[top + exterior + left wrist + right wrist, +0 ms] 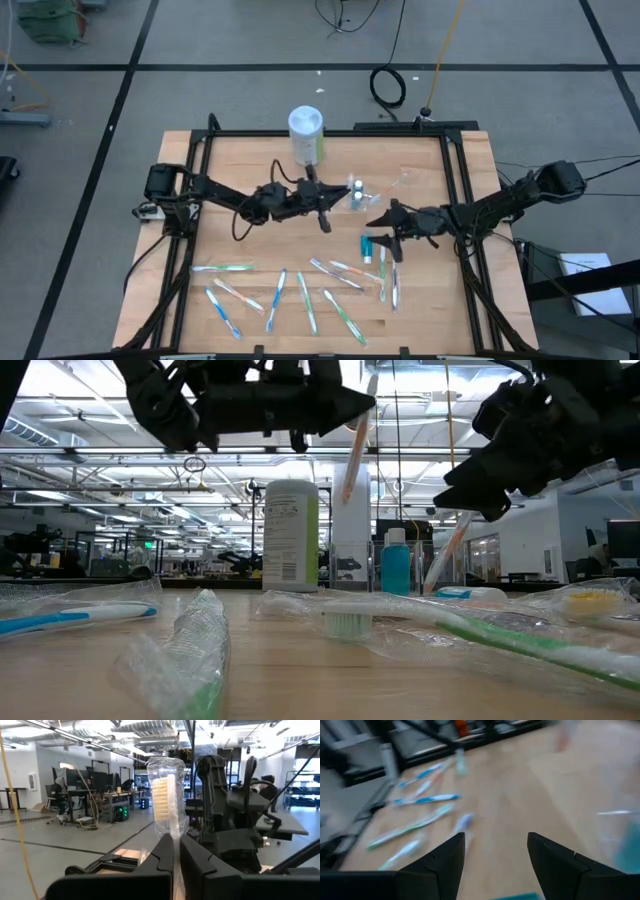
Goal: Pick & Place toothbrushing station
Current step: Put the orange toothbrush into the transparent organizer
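A row of wrapped toothbrushes (270,295) is spread over the near part of the tabletop (240,240). The left tool (326,212) is held above the tabletop's middle, clamped on a wrapped toothbrush (165,800) standing upright. A white-lidded canister (306,133) stands behind it. A teal tube (366,247) lies just beside the right tool (392,250), whose fingers are spread apart with nothing between them.

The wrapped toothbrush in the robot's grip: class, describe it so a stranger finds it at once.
Start at the tall white-lidded canister at the table's far edge. Just in front, the left claw is shut on a toothbrush. Unlike the others lying flat, it stands upright off the table.
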